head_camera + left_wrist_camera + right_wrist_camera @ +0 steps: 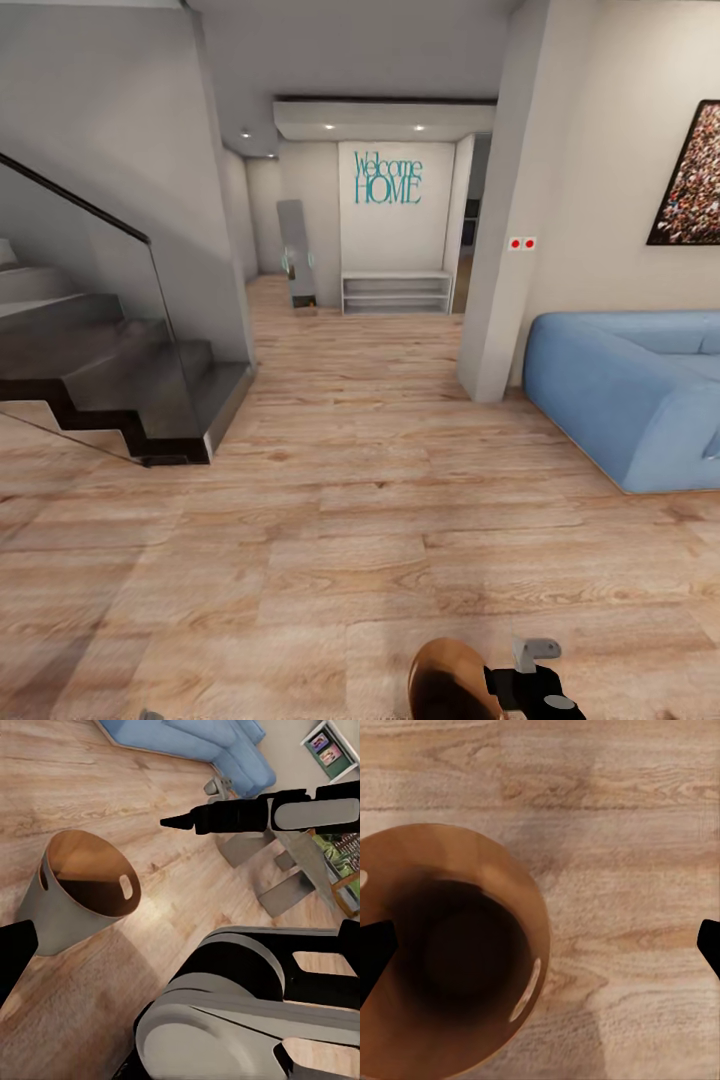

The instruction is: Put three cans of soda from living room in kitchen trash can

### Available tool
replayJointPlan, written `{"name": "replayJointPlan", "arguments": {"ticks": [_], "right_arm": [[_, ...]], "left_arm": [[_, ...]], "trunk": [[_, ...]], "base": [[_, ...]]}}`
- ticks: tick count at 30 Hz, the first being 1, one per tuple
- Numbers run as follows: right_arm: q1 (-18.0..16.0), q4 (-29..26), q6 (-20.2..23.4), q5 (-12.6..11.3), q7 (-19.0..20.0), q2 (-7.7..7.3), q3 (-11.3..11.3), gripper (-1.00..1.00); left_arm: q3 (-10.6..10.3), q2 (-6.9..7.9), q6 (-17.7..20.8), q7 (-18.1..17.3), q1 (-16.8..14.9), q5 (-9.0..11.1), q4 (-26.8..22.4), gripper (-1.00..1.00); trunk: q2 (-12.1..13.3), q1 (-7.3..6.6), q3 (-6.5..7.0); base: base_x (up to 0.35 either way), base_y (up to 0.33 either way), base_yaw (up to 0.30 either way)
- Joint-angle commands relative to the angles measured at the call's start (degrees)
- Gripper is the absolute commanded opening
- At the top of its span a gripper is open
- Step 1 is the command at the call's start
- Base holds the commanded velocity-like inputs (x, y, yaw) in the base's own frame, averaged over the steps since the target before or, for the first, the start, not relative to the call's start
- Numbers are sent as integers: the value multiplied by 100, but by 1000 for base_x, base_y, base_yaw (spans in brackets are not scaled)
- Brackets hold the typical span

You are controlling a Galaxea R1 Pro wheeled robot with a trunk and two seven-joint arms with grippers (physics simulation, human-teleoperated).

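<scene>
The tash can (447, 684) is at my feet, at the bottom edge of the head view, pale outside and glossy brown inside. My right gripper (532, 672) hovers just to its right, open. The right wrist view looks straight down into the tash can (442, 960), with one fingertip (375, 954) over its mouth and the other off over the floor. In the left wrist view the tash can (79, 889) looks tilted, and the right gripper's tip (180, 820) is apart from it. My left gripper (180, 945) is open and holds nothing. The cans of soda are out of view.
A dark staircase with a glass rail (120, 380) stands at the left. A white pillar (495, 250) and a blue sofa (620, 390) are at the right. A hallway with a white shelf (395, 292) lies ahead. Grey table legs (281, 874) stand near the sofa (202, 739).
</scene>
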Motion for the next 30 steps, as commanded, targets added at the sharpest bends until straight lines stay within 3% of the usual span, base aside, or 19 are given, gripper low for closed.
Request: {"name": "replayJointPlan", "arguments": {"ticks": [1,13,21,30], "right_arm": [[0,0,0,0,0,0,0,100],[0,0,0,0,0,0,0,100],[0,0,0,0,0,0,0,100],[0,0,0,0,0,0,0,100]], "left_arm": [[0,0,0,1,0,0,0,100],[0,0,-1,-1,-1,0,0,100],[-1,0,0,-2,-1,0,0,100],[0,0,0,-2,1,0,0,100]], "trunk": [[-42,23,-28],[-523,286,-355],[-523,286,-396],[-884,484,-627]], "base": [[0,0,0],[0,0,0],[0,0,0],[0,0,0]]}}
